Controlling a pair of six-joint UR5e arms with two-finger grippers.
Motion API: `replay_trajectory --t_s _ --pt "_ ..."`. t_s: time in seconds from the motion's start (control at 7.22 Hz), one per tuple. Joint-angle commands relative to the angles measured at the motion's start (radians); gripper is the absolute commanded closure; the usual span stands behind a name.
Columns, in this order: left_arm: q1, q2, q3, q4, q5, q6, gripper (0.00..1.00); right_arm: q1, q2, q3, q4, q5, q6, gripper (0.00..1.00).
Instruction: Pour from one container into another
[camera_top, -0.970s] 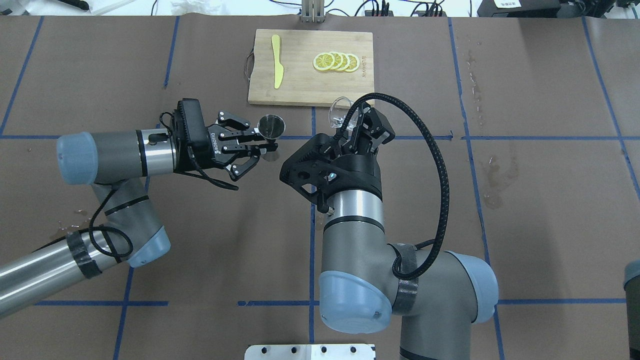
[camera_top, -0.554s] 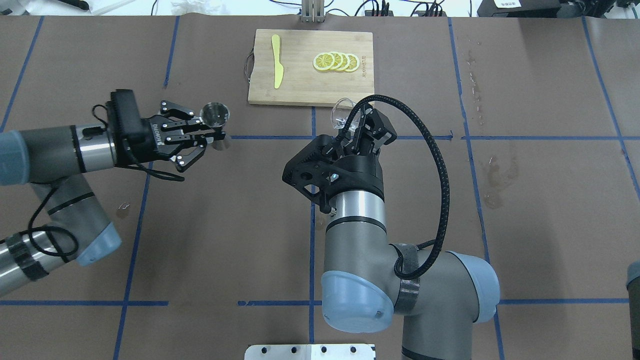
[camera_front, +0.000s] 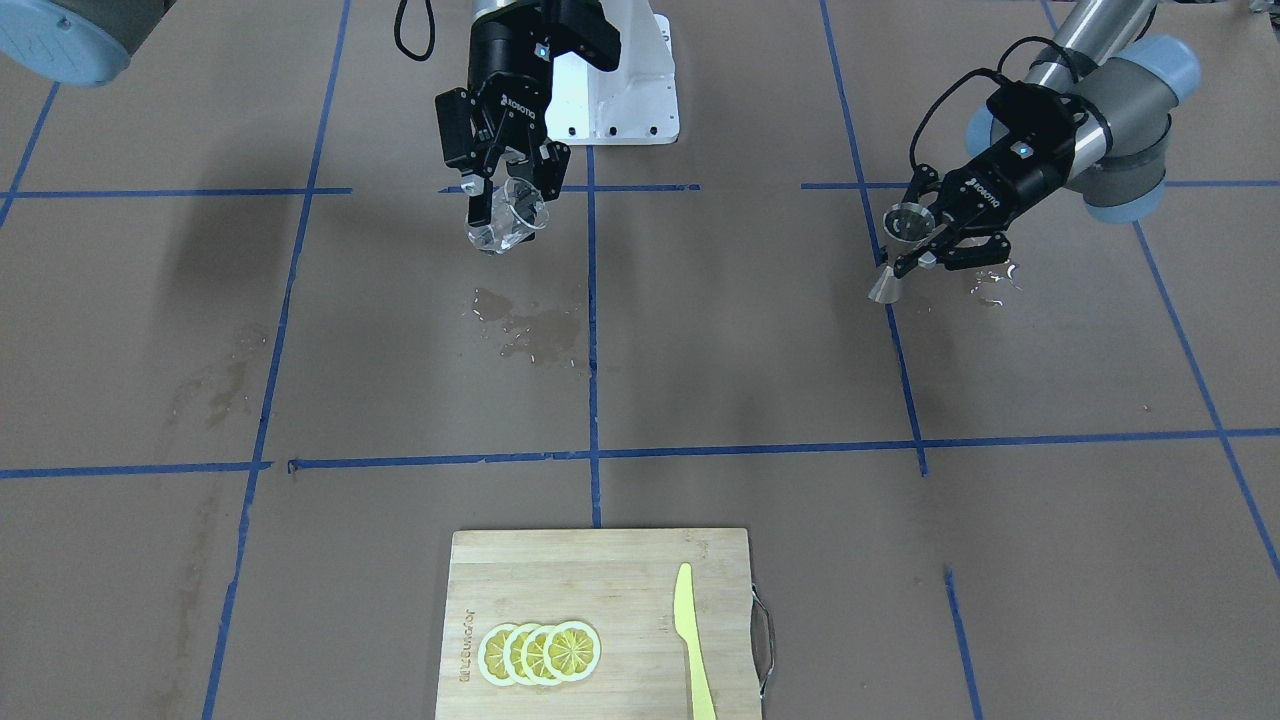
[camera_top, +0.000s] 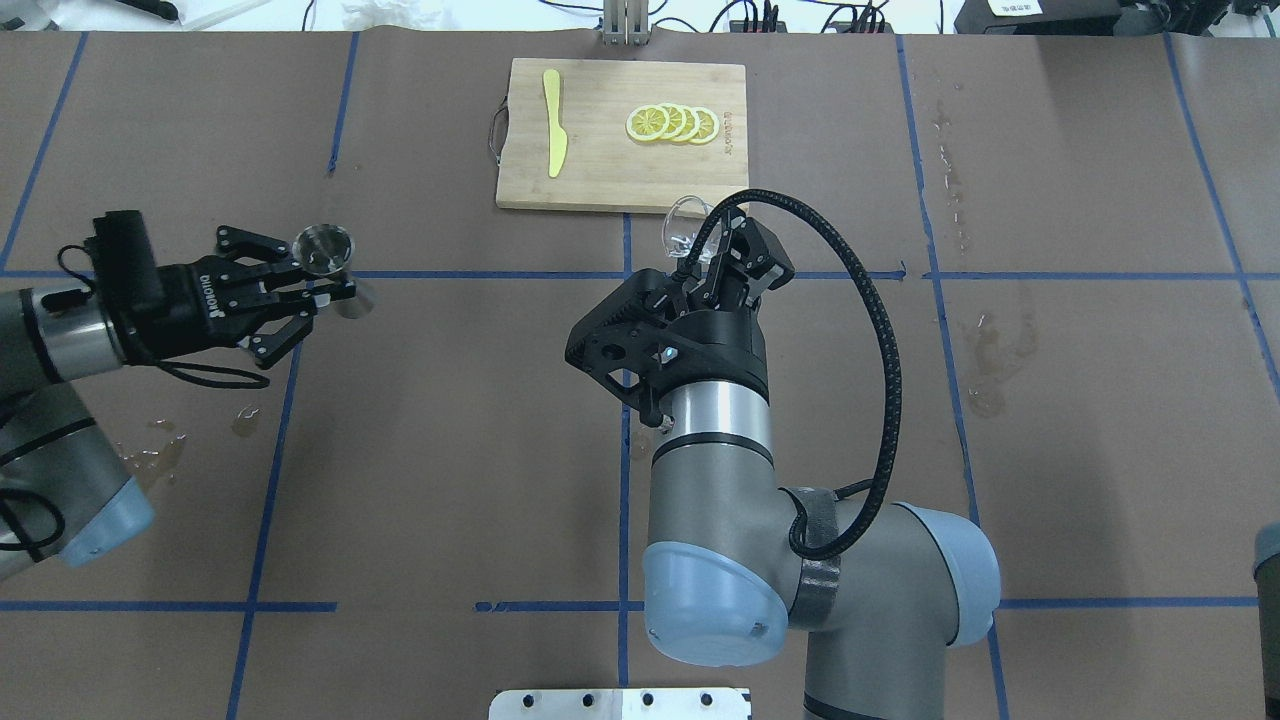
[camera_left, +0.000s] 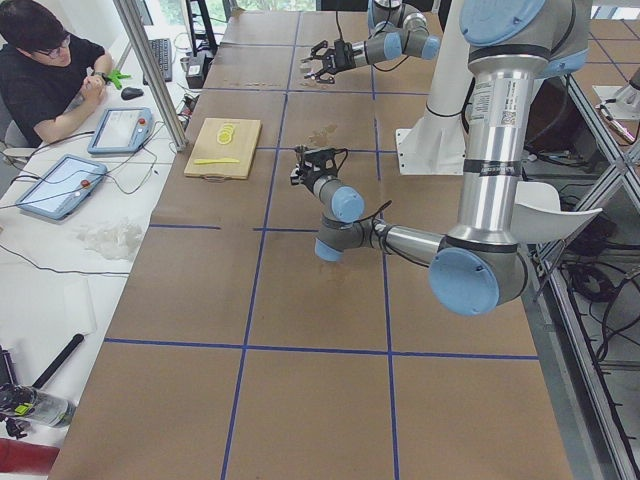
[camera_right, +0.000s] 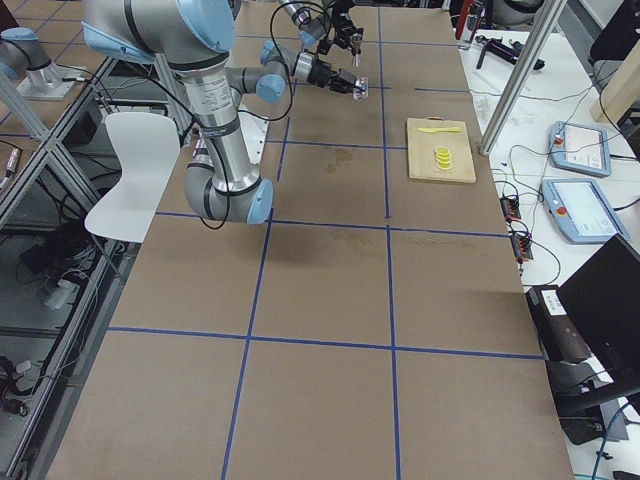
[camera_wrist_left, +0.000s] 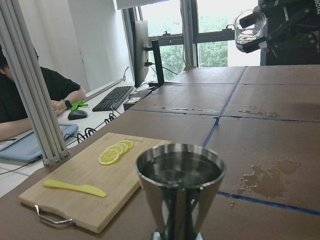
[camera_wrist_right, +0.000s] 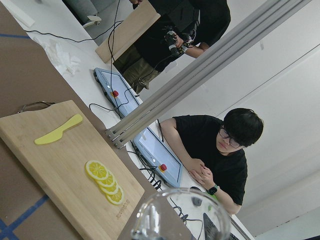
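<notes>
L end effector (camera_top: 318, 283) pinches steel jigger (camera_top: 326, 249) at its waist, over left part of table (camera_top: 1050, 400). R end effector (camera_top: 715, 255) is clamped on clear glass (camera_top: 678, 222), tilted, raised near table ctr, well apart from jigger. Beyond, at far edge: cutting board (camera_top: 600, 170) w/ lemon slices (camera_top: 672, 123) & yellow knife (camera_top: 554, 122).

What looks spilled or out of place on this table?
Liquid is spilled on the brown paper cover: a puddle near the middle, close to the glass, and droplets beside the jigger. Faint stains mark other spots. The board looks tidy.
</notes>
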Motion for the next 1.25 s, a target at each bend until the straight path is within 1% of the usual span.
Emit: replay_trajectory --t_s 0.0,0.14,0.28,0.42,0.55,0.69,0.83,1.11 --pt "-0.003 0.177 -0.085 -0.044 0.049 -0.058 1.00 0.000 0.000 0.007 0.000 0.000 0.001 1.00" --pt "-0.001 0.227 -0.081 -0.126 0.174 -0.150 1.00 0.000 -0.001 0.009 0.000 0.000 0.001 1.00" --pt "0.005 0.247 -0.072 -0.155 0.262 -0.263 1.00 0.000 -0.002 0.009 0.000 0.000 0.001 1.00" --pt "0.005 0.270 -0.074 -0.156 0.284 -0.296 1.00 0.000 -0.003 0.009 0.000 0.000 0.001 1.00" --pt "0.009 0.275 -0.072 -0.157 0.363 -0.299 1.00 0.000 -0.003 0.010 0.000 0.000 0.001 1.00" --pt "0.014 0.281 -0.072 -0.159 0.402 -0.311 1.00 0.000 -0.005 0.015 0.000 0.000 0.002 1.00" --pt "0.018 0.291 -0.072 -0.159 0.463 -0.342 1.00 0.000 -0.005 0.015 0.000 0.000 0.002 1.00" --pt "0.028 0.292 -0.072 -0.180 0.481 -0.438 1.00 0.000 -0.005 0.015 0.000 0.000 0.002 1.00"
